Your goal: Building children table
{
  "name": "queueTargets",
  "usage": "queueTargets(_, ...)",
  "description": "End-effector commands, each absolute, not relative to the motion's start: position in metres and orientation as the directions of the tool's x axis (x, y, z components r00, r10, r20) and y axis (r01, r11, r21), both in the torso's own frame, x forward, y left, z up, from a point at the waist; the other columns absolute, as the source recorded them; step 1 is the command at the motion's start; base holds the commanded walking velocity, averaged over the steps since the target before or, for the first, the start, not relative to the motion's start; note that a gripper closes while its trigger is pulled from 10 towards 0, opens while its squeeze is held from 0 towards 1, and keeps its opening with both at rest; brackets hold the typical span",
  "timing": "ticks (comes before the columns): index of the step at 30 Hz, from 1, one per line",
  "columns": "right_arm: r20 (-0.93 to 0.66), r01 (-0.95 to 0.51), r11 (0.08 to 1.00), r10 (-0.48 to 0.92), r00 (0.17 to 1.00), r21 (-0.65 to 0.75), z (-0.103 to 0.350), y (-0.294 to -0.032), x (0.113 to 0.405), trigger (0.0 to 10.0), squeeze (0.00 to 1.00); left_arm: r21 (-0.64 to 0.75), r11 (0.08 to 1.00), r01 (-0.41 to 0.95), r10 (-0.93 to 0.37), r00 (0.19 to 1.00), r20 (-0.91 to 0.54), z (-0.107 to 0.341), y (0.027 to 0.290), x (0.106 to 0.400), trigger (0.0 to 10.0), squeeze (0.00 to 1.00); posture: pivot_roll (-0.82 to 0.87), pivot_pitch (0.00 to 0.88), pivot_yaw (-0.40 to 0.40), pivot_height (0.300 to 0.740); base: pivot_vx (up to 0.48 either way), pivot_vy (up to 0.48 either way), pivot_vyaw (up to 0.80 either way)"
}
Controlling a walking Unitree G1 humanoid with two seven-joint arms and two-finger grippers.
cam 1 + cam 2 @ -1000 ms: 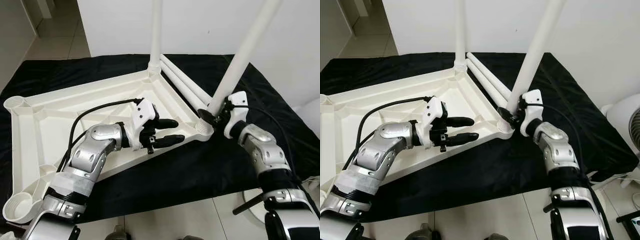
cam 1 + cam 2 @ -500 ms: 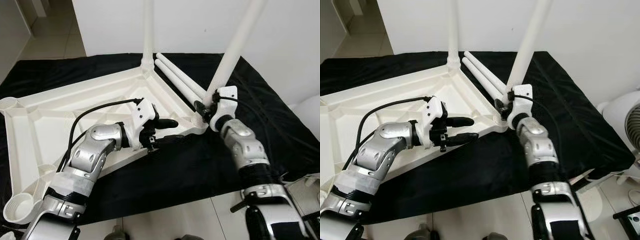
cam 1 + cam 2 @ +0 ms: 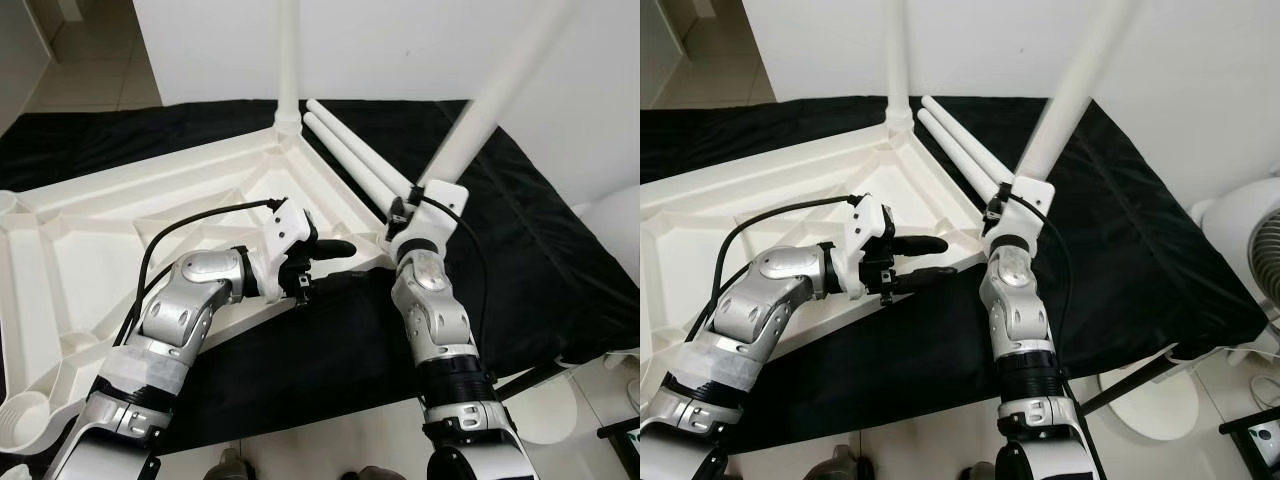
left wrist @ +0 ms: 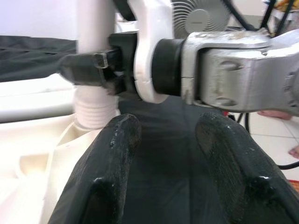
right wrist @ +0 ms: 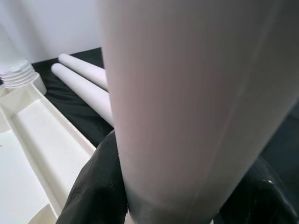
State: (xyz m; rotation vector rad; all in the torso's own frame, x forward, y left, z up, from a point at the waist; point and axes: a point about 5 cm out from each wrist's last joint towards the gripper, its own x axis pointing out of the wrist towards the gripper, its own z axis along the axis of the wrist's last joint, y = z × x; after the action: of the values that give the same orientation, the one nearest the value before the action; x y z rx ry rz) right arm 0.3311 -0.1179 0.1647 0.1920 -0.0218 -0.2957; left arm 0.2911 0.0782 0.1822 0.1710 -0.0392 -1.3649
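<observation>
Right gripper (image 3: pixel 400 212) grips a table leg (image 3: pixel 492 100) at the tabletop's corner

Your upturned white tabletop (image 3: pixel 120 230) lies on the black cloth (image 3: pixel 520 250). The right jaws clamp the tilted leg just above its socket; your left gripper (image 3: pixel 335 262) hovers over the near rim, jaws apart and empty.

The scene is evenly and brightly lit, with soft shadows cast on the black cloth (image 3: pixel 520 250). Head views show the tilted leg blurred. In the right wrist view, the near leg (image 5: pixel 187 107) is blurred.
</observation>
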Motion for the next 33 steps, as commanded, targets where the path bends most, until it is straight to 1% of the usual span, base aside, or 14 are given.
queueTargets(1,-0.122,0.333,0.915,-0.312,0.942,0.227,0.147,-0.103,0.322,10.0,0.00,0.152,0.213,0.965,-0.972,0.226,-0.071,0.183,0.078,0.290,10.0,0.00,0.00,0.038,-0.032,0.740,0.000,0.000,0.00)
queueTargets(3,-0.134,0.316,0.919,-0.291,0.947,0.235,0.147,-0.099,0.322,10.0,0.00,0.152,0.211,0.966,-0.972,0.224,-0.072,0.183,0.078,0.290,10.0,0.00,-0.01,0.039,-0.030,0.740,0.000,0.000,0.00)
queueTargets(6,-0.137,0.310,0.920,-0.284,0.949,0.239,0.148,-0.099,0.324,10.0,0.00,0.153,0.210,0.966,-0.972,0.223,-0.072,0.184,0.077,0.291,10.0,0.00,-0.01,0.039,-0.030,0.740,0.000,0.000,0.00)
queueTargets(9,-0.142,0.322,0.918,-0.295,0.945,0.233,0.150,-0.106,0.331,10.0,0.00,0.153,0.209,0.966,-0.973,0.221,-0.070,0.184,0.076,0.292,10.0,0.00,-0.01,0.040,-0.027,0.740,0.000,0.000,0.00)
queueTargets(11,-0.159,0.367,0.906,-0.338,0.928,0.212,0.153,-0.118,0.339,10.0,0.00,0.153,0.205,0.967,-0.974,0.218,-0.069,0.184,0.075,0.292,10.0,0.00,-0.01,0.039,-0.026,0.740,0.000,0.000,0.00)
queueTargets(13,-0.173,0.394,0.894,-0.362,0.916,0.215,0.154,-0.124,0.343,10.0,0.00,0.154,0.206,0.966,-0.973,0.219,-0.069,0.185,0.076,0.292,10.0,0.00,-0.01,0.038,-0.027,0.740,0.000,0.000,0.00)
queueTargets(15,-0.183,0.392,0.892,-0.357,0.916,0.223,0.154,-0.125,0.345,10.0,0.00,0.154,0.207,0.966,-0.973,0.220,-0.069,0.185,0.076,0.292,10.0,0.00,-0.01,0.038,-0.029,0.740,0.000,0.000,0.00)
queueTargets(18,-0.234,0.414,0.865,-0.357,0.904,0.284,0.155,-0.127,0.349,10.0,0.00,0.156,0.211,0.965,-0.972,0.224,-0.069,0.185,0.076,0.293,10.0,0.00,0.00,0.039,-0.029,0.740,0.000,0.000,0.00)
queueTargets(20,-0.236,0.414,0.866,-0.356,0.904,0.282,0.158,-0.128,0.351,10.0,0.00,0.155,0.212,0.965,-0.972,0.224,-0.068,0.185,0.076,0.293,10.0,0.00,0.00,0.038,-0.031,0.740,0.000,0.000,0.00)
queueTargets(24,-0.190,0.397,0.897,-0.362,0.912,0.196,0.167,-0.128,0.358,10.0,0.00,0.154,0.213,0.965,-0.972,0.225,-0.066,0.184,0.076,0.292,10.0,0.00,0.00,0.040,-0.034,0.740,0.000,0.000,0.00)
queueTargets(32,-0.161,0.329,0.934,-0.306,0.938,0.138,0.164,-0.118,0.358,10.0,0.00,0.155,0.221,0.963,-0.970,0.233,-0.064,0.185,0.076,0.292,10.0,0.00,0.00,0.039,-0.038,0.740,0.000,0.000,0.00)
queueTargets(33,-0.110,0.319,0.942,-0.308,0.945,0.100,0.167,-0.119,0.357,10.0,0.00,0.155,0.222,0.963,-0.970,0.234,-0.063,0.184,0.076,0.292,10.0,0.00,0.00,0.037,-0.041,0.740,0.000,0.000,0.00)
